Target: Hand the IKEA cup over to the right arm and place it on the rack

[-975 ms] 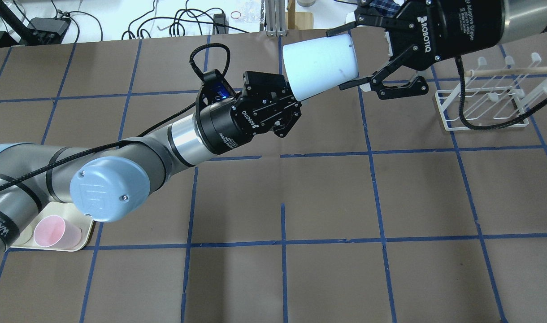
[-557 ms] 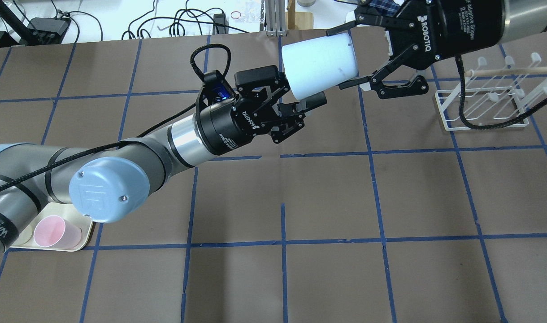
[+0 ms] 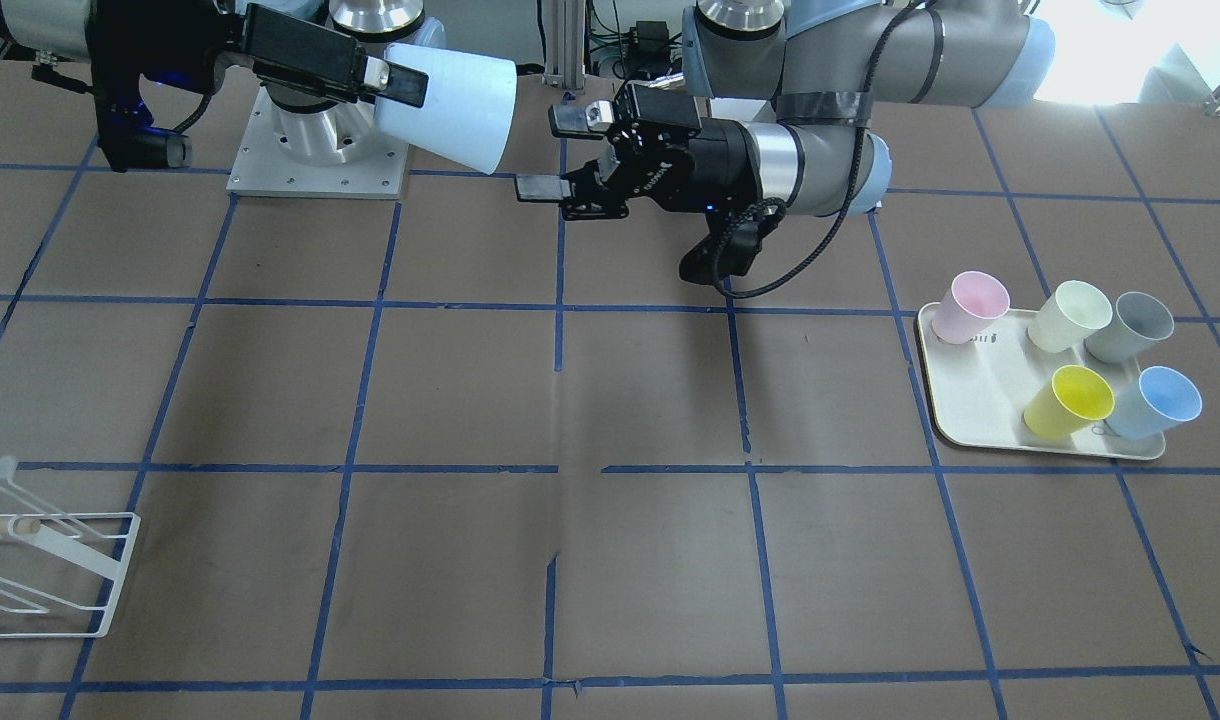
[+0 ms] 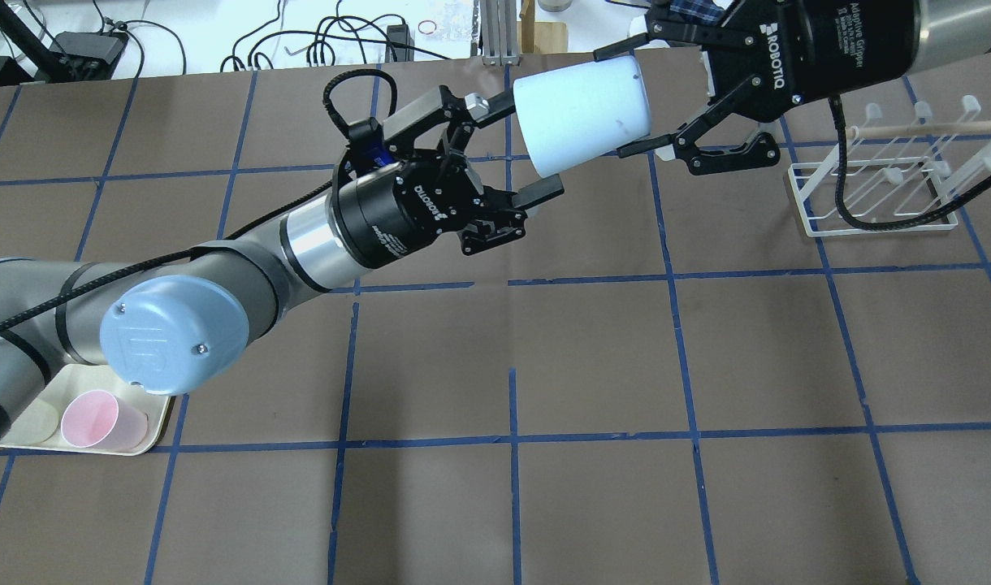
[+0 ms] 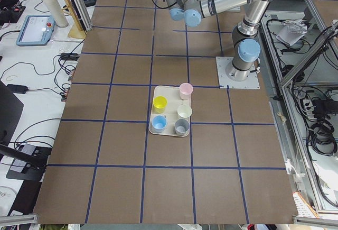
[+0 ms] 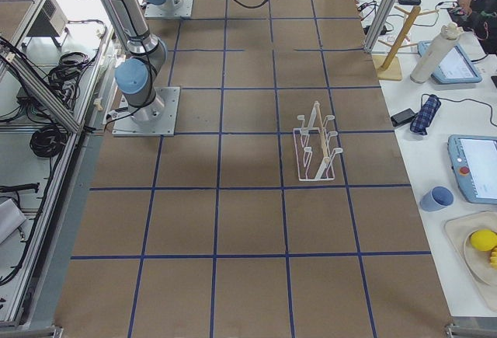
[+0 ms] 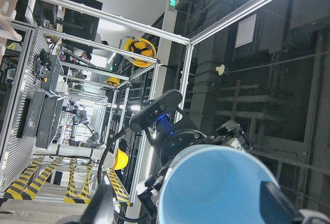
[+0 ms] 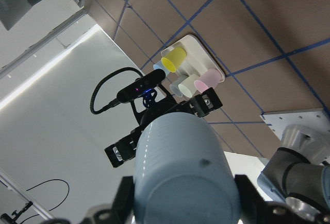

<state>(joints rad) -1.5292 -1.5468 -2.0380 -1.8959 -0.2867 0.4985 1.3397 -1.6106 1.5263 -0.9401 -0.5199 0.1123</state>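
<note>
The IKEA cup [image 4: 581, 118] hangs sideways over the bench's [image 4: 593, 349] middle. The fingers of the right gripper [image 4: 609, 106] clamp its base end, and those of the left gripper [image 3: 538, 153] are spread just off the rim. It is probably light, stiff and slick, so grip gently at mid-wall.

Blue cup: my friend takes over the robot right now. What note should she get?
Left pincer: open, holding nothing, just off the cup's open end.
Right pincer: shut on the IKEA cup, gripping its base end. The cup lies sideways in the air over the table's middle.
Rack: on the table to the robot's right, with no cup on it.
Done: only the right pincer holds the cup.
Left: carry the cup to the rack and set it there.
</note>
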